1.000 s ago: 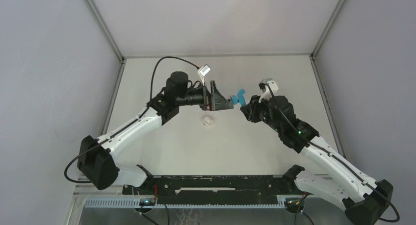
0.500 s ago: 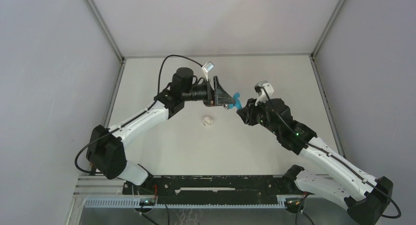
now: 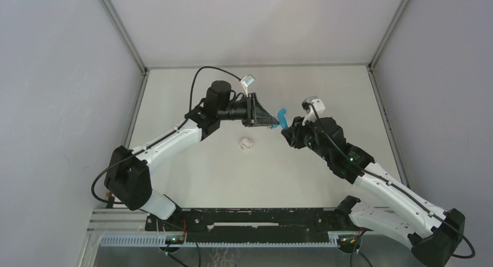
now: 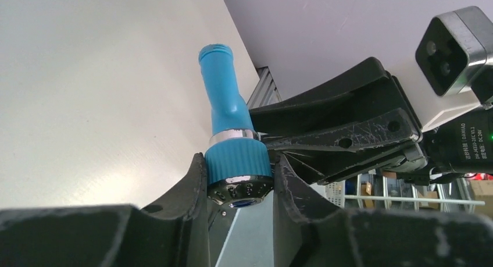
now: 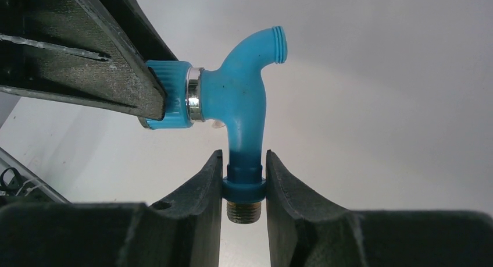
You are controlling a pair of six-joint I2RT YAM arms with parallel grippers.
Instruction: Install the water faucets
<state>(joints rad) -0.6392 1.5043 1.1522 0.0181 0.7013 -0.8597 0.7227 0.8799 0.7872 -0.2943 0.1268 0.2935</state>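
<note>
item: blue faucet [image 3: 282, 117], held in the air over the table [image 3: 325, 86], beyond the white fitting [image 3: 247, 143] and to its right. the curved spout is free of both grippers. a ribbed blue knob with a chrome ring sits at one end, a brass threaded stub at the other.

right gripper [image 5: 244, 162]: fingers clamped on the collar just above the brass thread, with the stub showing below the pads. the grip looks square and has not changed over the last second.

left gripper [image 4: 239, 162]: a second ago its fingers stood wide apart by the knob. now they press on the ribbed knob from both sides, and the left wrist view shows no gap.

white fitting: lying loose on the table, touched by neither arm. both grippers work beyond it.

finding: the faucet is now gripped at two ends, so a hand-over or a turn of the knob can begin. judgement: if the right side lets go before the left hold proves firm, the faucet may drop. the thread is not yet mated with the fitting.
</note>
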